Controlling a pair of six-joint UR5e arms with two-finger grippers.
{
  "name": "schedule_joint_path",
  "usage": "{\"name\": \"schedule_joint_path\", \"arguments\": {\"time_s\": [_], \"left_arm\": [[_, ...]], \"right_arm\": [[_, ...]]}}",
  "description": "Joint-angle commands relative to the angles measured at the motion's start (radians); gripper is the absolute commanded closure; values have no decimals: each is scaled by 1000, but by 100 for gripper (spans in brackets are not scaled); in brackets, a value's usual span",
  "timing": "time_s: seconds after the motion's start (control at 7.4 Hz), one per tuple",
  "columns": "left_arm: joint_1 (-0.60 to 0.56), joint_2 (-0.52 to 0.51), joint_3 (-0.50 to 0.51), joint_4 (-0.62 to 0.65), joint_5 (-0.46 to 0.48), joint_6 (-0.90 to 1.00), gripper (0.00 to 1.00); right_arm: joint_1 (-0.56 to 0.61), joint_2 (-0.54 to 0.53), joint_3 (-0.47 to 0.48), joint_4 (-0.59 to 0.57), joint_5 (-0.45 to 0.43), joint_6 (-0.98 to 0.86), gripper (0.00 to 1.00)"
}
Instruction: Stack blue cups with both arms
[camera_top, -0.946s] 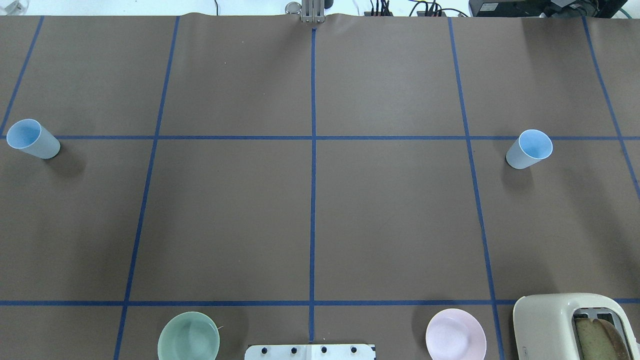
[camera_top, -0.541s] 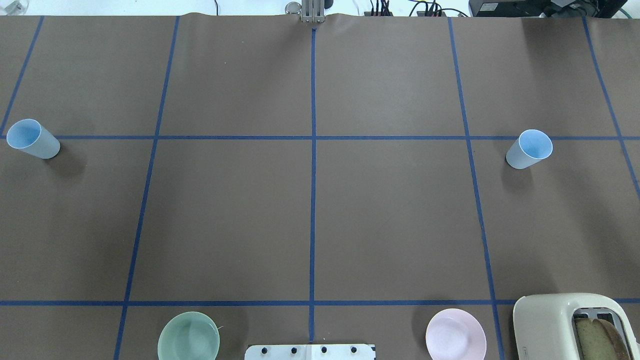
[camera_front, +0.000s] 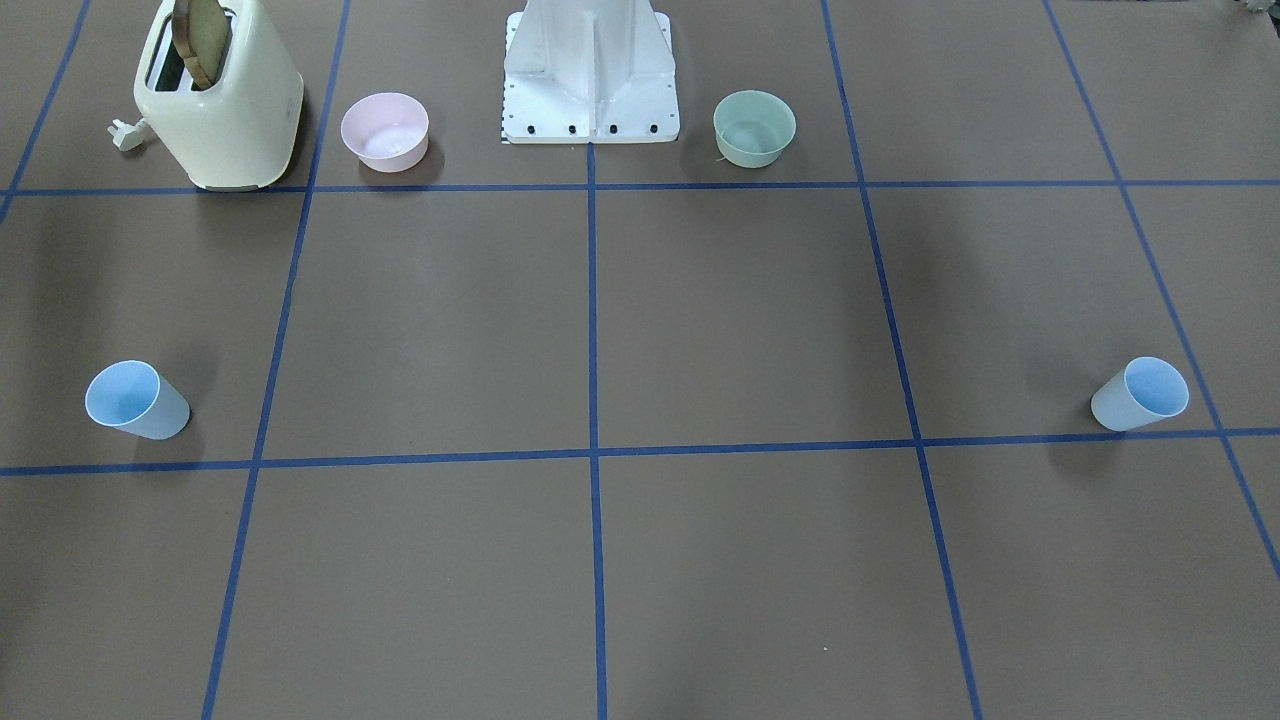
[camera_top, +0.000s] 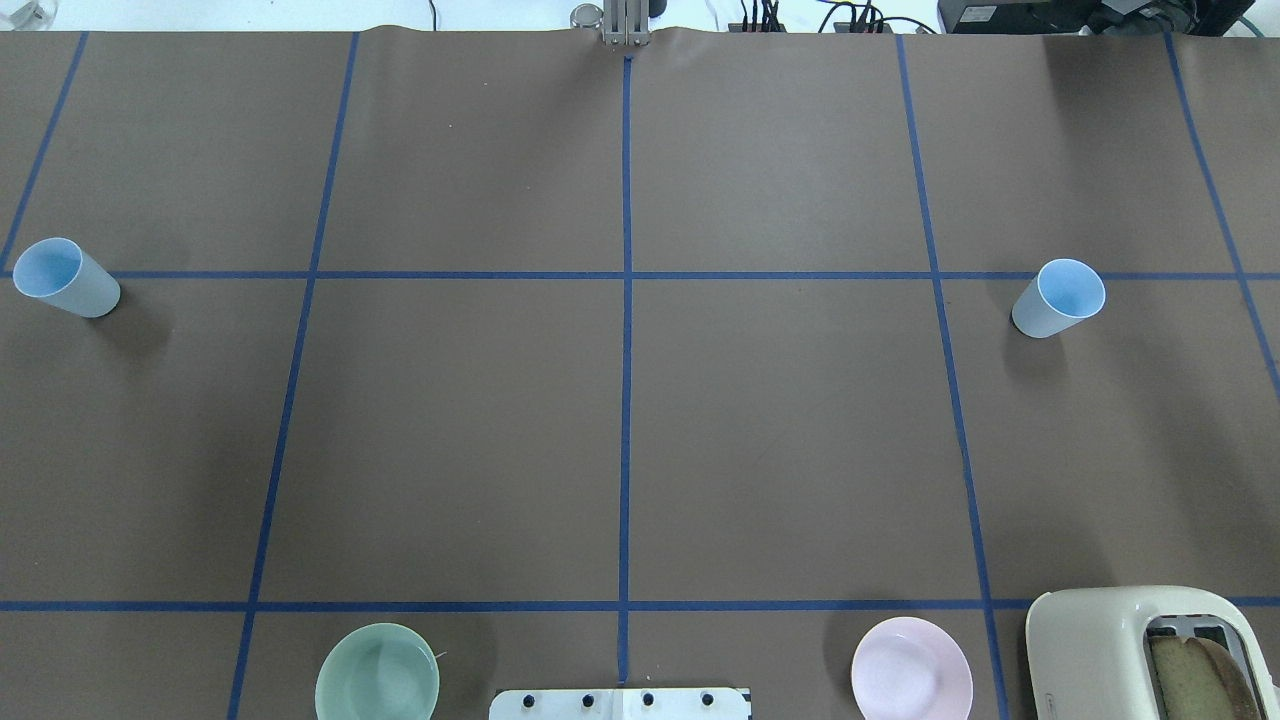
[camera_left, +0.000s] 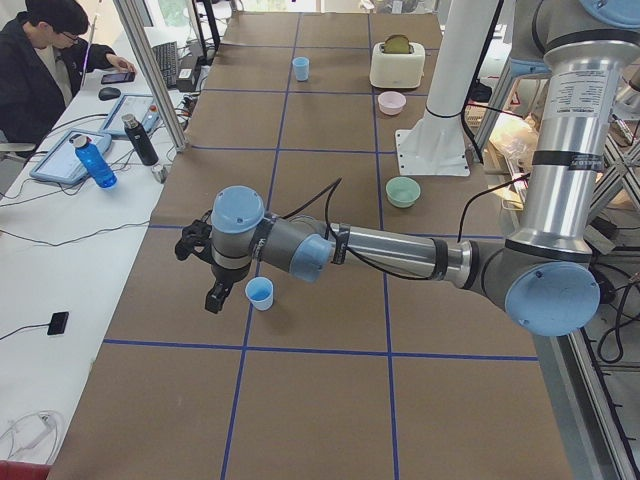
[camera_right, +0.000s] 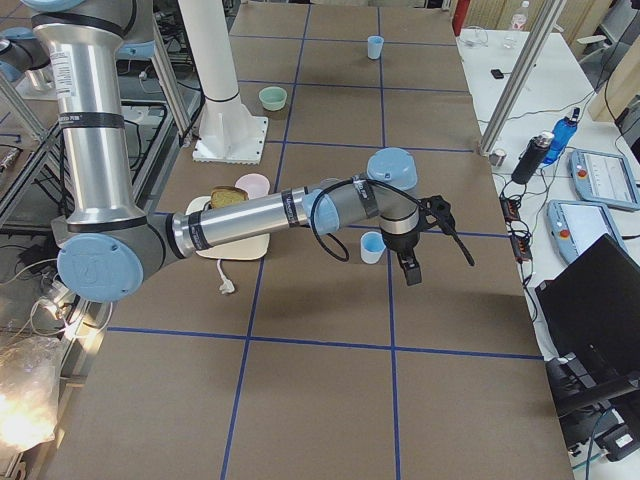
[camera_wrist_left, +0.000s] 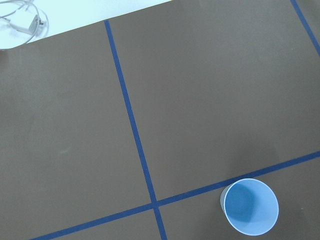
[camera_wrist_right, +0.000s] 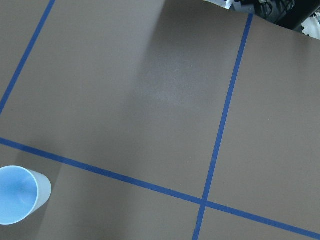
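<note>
Left tool (camera_left: 205, 270) hung over the surface (camera_top: 620, 440) just beside the left cup (camera_left: 260, 293), and the right tool (camera_right: 435, 250) hung likewise beside the right cup (camera_right: 372, 246). Only the side views showed the tools, and both pairs of fingers were wide apart. Neither one looked to be clamped on a cup.

Each cup stood upright, mouth up, near an opposite end of the surface and close to the same cross line of blue tape (camera_top: 627, 275). I read that layout as the reason for two arms: each cup sat within reach of one arm only. Both wrist cameras caught their cup low in a corner of the picture, which told me the tools were offset from the rims, not centred above them. I judged this a staging pose before the grasp, with stacking not yet begun and the cups well apart.

Near the pedestal (camera_top: 620, 703) sat the green bowl (camera_top: 377, 672), the pink bowl (camera_top: 911, 668) and the toaster (camera_top: 1140, 650), all well away from either cup. I took the middle squares as the likely meeting place.
</note>
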Motion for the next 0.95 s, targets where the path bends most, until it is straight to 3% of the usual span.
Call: {"name": "schedule_joint_path", "arguments": {"time_s": [0.0,0.54,0.81], "left_arm": [[53,-5,125,-92,2,-49,2],[220,-8,195,-279,8,-342,6],[275,-9,198,-304,71,-361,12]], "right_arm": [[-17,0,-4,3,0,36,0],[-17,-18,-5,17,2,34,0],[-17,-26,-5,31,2,36,0]]}}
